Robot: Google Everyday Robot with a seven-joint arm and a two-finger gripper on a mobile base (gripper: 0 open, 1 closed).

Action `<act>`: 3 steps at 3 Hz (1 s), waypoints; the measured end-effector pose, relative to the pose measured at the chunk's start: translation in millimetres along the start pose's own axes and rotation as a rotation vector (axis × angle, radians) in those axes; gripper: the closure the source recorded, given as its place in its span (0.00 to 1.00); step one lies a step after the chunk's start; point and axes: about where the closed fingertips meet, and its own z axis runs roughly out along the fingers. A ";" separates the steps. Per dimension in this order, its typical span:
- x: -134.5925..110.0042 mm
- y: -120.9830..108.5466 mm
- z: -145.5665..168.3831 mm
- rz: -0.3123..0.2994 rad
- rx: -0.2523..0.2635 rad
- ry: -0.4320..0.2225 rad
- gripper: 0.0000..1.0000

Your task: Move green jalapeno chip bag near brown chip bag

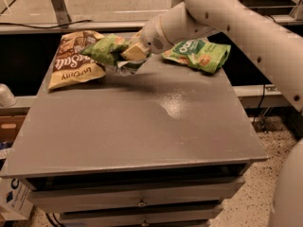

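The green jalapeno chip bag point(106, 50) is olive green and crumpled, held just above the table at the back left, right beside the brown chip bag. My gripper point(127, 54) is shut on the green bag's right end. The brown chip bag point(75, 59) lies flat at the back left corner, with white "Sea Salt" lettering and a tan band toward the front. The green bag's left edge reaches over the brown bag's right edge.
A brighter green chip bag point(198, 54) with orange patches lies at the back right of the grey table point(142, 126). My white arm point(246, 27) reaches in from the right over it. Drawers run below the table's front edge.
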 end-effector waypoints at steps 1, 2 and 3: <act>-19.7 0.8 47.3 -0.011 -0.053 -0.025 1.00; -33.2 2.2 76.4 -0.020 -0.087 -0.042 1.00; -40.5 3.2 92.0 -0.025 -0.105 -0.051 1.00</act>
